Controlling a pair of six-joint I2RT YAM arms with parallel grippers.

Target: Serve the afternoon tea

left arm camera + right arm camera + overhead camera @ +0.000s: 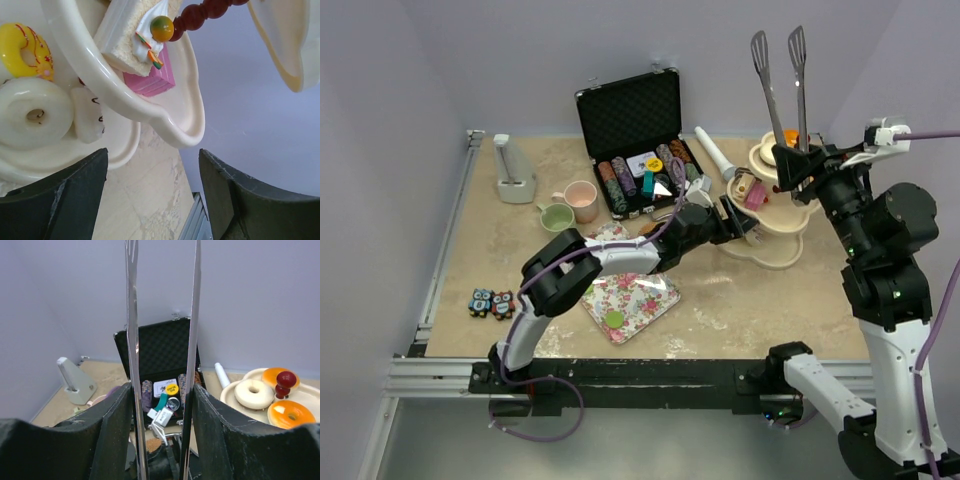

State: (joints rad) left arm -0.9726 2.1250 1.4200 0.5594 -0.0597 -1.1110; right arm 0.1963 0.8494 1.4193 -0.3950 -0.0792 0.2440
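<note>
Currently the three-tier stand (782,258) is sitting at the right of the table (740,300), carrying donuts (30,112) and a cake slice (127,42). Left gripper (151,167) is hovering just beside its lower rim, jaws wide, empty. Right gripper (796,162) is clamping upright tongs (799,70) near the stand. Judging: any left-arm move wants keeping level, clear of the scalloped rim.

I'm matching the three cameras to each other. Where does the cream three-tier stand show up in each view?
Top external: three-tier stand, right of centre.
Left wrist: its scalloped rims fill the upper left, close up.
Right wrist: lower right corner, donuts on it.
Shared landmark: the dark red post, in both wrist views; unclear from the top.
</note>
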